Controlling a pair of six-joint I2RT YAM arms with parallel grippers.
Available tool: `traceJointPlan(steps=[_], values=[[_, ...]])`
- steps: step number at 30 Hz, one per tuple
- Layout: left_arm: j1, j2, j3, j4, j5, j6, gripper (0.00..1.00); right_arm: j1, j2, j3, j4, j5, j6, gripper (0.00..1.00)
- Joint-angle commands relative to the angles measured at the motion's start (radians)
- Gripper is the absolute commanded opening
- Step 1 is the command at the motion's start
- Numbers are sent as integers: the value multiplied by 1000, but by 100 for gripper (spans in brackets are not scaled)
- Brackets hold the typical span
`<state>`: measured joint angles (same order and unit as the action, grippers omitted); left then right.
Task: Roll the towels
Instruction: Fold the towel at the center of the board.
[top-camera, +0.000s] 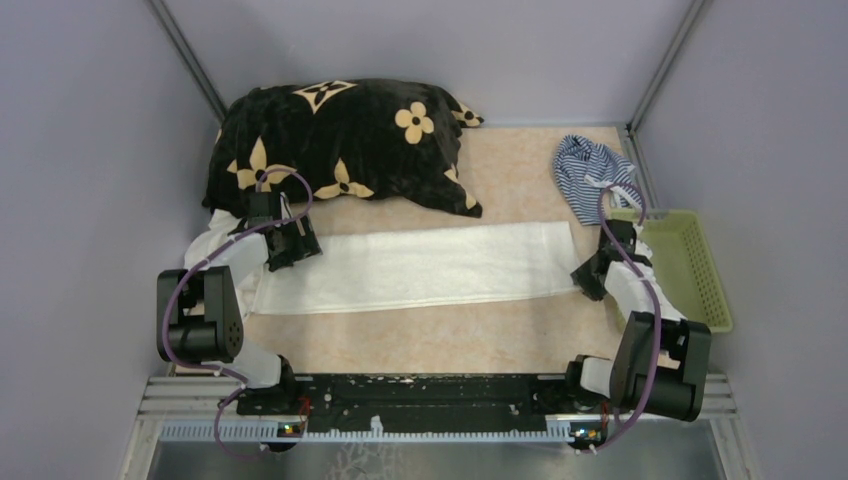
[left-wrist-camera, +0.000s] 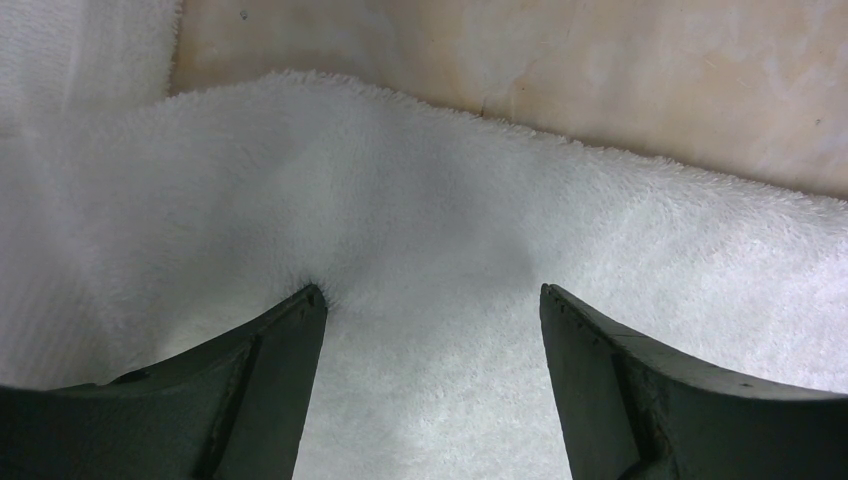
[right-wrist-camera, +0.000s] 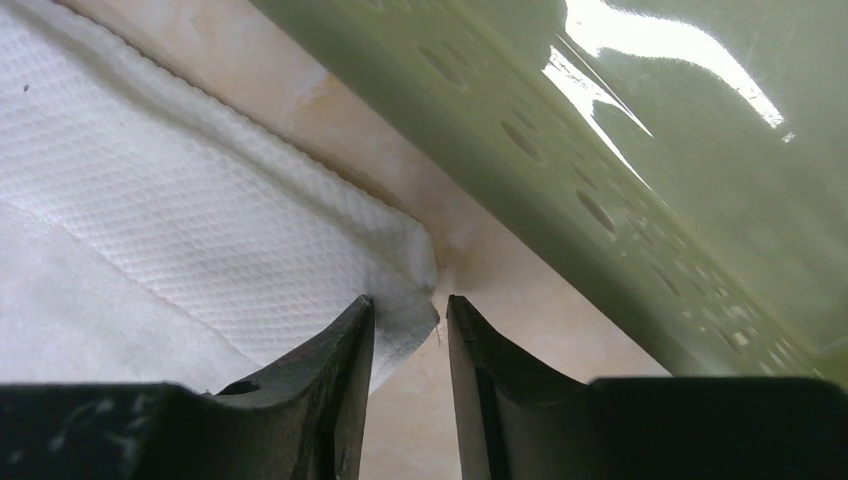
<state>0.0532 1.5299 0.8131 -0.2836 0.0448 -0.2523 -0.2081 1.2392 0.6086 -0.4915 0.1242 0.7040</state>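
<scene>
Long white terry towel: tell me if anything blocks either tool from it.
Nothing visible does. The left tool stands open with its fingers pressed on the long white terry towel; the right tool straddles its corner, beside the green perforated plastic basket.

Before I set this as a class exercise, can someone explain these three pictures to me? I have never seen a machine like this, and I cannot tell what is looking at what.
The wide picture looks down from above on a table with two black robot arms bolted at its near edge. Each arm ends in a two-fingered claw with a small camera beside it; the other two pictures come from those cameras.

On the table lie a long white towel, a black flowered pillow, a striped garment and a green basket.

The left claw stands wide open, its tips pressing on the towel's left end. The right claw is nearly closed around the towel's right corner beside the basket; whether it grips yet is unclear.
</scene>
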Motion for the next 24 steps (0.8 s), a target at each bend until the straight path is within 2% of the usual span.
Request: traceJointPlan(steps=[1, 10, 17, 24], values=[[7, 23, 8, 1, 4, 13, 84, -8, 16, 19, 53, -9, 1, 29], [8, 8, 42, -37, -1, 13, 85, -8, -2, 124, -50, 49, -77, 3], [8, -28, 70, -80, -23, 16, 87, -8, 37, 197, -98, 61, -136, 2], [8, -14, 48, -72, 0, -2, 88, -14, 116, 176, -26, 110, -163, 0]])
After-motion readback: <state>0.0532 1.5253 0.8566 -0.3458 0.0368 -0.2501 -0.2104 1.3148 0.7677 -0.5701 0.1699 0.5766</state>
